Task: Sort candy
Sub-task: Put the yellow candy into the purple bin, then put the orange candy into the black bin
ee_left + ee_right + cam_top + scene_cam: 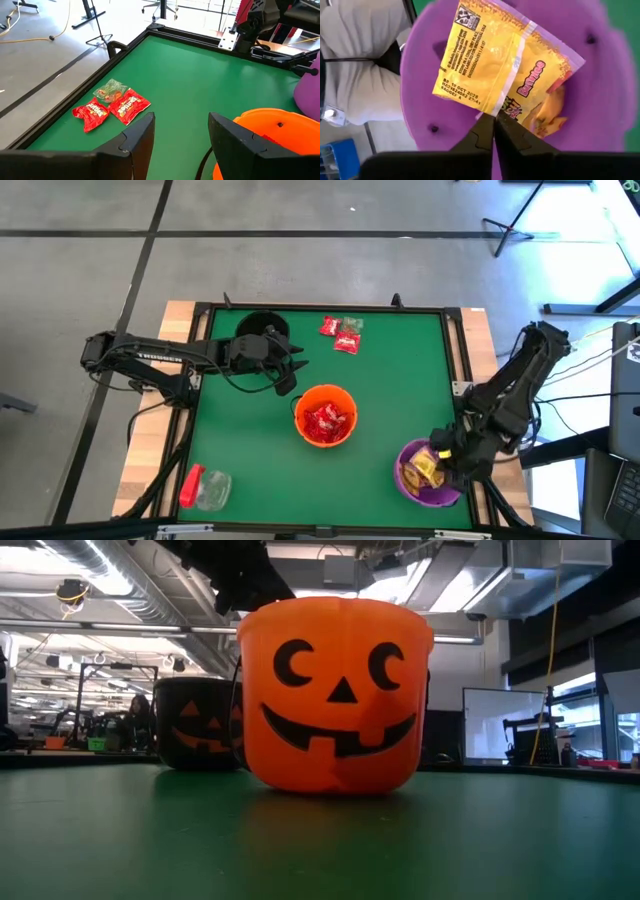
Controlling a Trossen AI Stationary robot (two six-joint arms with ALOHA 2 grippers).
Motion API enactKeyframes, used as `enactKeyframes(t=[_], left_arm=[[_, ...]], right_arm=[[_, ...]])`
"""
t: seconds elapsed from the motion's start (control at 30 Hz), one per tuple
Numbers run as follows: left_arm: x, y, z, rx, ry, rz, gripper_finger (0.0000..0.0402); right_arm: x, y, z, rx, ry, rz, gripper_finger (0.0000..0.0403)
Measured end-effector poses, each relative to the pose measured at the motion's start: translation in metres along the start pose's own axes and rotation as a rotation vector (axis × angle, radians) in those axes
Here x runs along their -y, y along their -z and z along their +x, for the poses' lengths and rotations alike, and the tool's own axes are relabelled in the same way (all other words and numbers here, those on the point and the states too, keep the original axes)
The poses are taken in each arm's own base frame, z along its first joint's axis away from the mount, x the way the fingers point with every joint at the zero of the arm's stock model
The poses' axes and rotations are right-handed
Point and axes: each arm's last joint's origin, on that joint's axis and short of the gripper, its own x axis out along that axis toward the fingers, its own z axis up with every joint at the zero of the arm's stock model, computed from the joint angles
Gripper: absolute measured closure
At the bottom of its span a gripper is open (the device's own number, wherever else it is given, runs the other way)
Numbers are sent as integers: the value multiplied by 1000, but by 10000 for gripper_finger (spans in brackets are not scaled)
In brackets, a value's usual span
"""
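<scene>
Clear jar (205, 487): lying on its side at the table's near left corner, red cap toward the left edge; contents not discernible.
Left gripper (292, 376): fingers (140, 142) partly open, nothing between them; hovering between the black bucket and the orange bucket.
Black bucket (262, 326): just behind the left fingers, at the table's far edge; inside too dark to tell.
Loose candy (111, 105): well ahead of the left fingers, on the green mat near the far rim; two red packets lying flat side by side, a greenish one touching them on the far side; long axes slanted across the mat.
Orange bucket (325, 416): just beside the left fingers, on their right; holding a heap of red packets (325, 423).
Purple bucket (428, 475): directly beneath the right fingers, near right corner of the table; yellow packets inside.
Right gripper (494, 126): fingertips pressed together, pinching the lower edge of a yellow packet (495, 70).
Yellow packet orientation: long axis running diagonally away from the fingertips, printed back panel facing up, held over the purple bucket's mouth.
</scene>
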Motion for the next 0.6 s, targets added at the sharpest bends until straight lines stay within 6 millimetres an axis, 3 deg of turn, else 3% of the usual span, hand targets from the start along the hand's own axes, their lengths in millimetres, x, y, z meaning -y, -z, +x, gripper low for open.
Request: enactKeyframes(t=[0.4, 0.6], left_arm=[[0, -1, 0, 6, 2, -21, 227], [0, -1, 0, 6, 2, -20, 227]], right_arm=[[-12, -4, 9, 7, -66, 23, 276], [-4, -39, 4, 208, -9, 9, 257]])
